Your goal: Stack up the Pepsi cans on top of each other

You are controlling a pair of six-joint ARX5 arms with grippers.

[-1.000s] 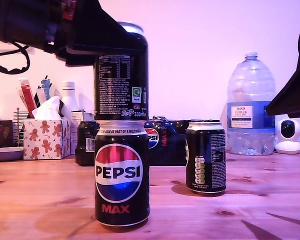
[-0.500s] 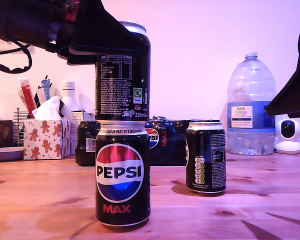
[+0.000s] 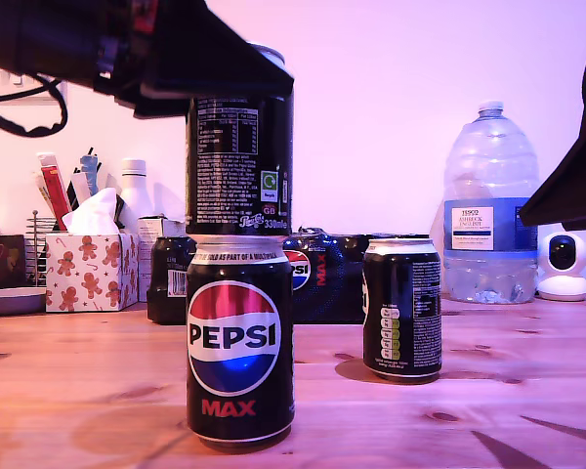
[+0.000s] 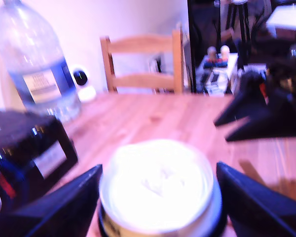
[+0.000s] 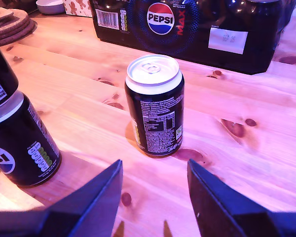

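You've got a knotty pale pine table [image 3: 488,391]. On it: front black Pepsi Max can [image 3: 239,342], a second black can [image 3: 402,307] behind, dark shrink-wrapped multipack [image 3: 322,278], clear plastic water bottle [image 3: 488,210], gingerbread-print tissue box [image 3: 91,271], small white camera [image 3: 564,266].

Black Pepsi cans [image 3: 239,337], red-white-blue globe

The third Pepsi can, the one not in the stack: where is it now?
The third Pepsi can stands alone on the table, toward the exterior view's right of the two-can stack, before the multipack.
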